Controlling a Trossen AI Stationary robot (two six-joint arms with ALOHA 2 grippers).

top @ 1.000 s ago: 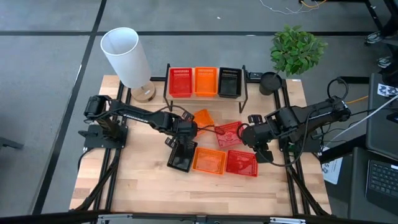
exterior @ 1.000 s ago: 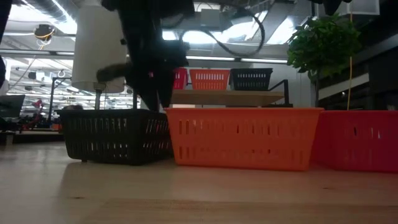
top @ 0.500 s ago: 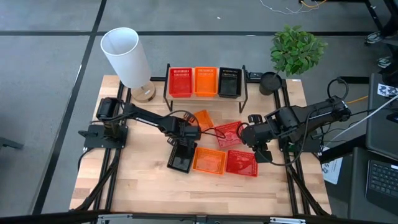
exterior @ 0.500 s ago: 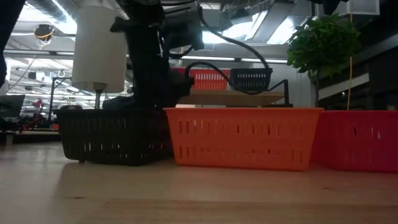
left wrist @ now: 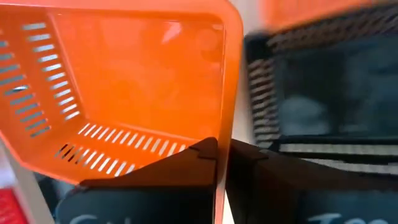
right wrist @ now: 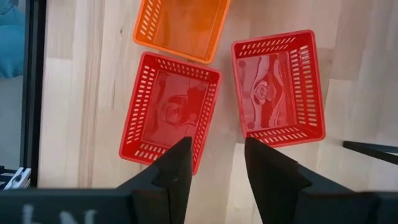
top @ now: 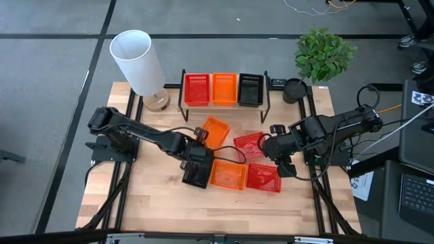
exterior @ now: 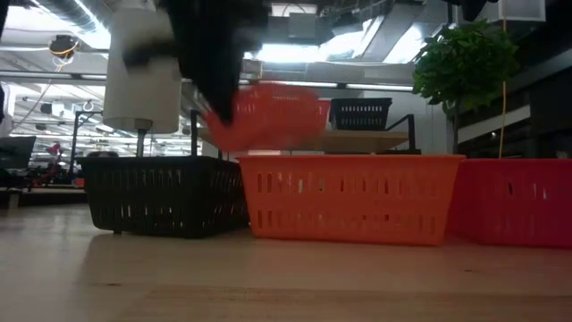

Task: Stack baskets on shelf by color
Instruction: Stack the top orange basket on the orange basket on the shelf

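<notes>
Orange basket [top: 215,131] in left gripper [top: 201,144]; lamp [top: 139,64], plant [top: 324,54] behind.

Three baskets [top: 223,89] on shelf [top: 266,86]

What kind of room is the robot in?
Probably a robotics lab or workshop. Two robot arms are mounted at a wooden table, exposed ceiling lights and ducts show behind, and a laptop sits beside the rig with loose cables nearby.

Left gripper [left wrist: 217,149] clamped orange basket [top: 214,131], lifted it.
</notes>
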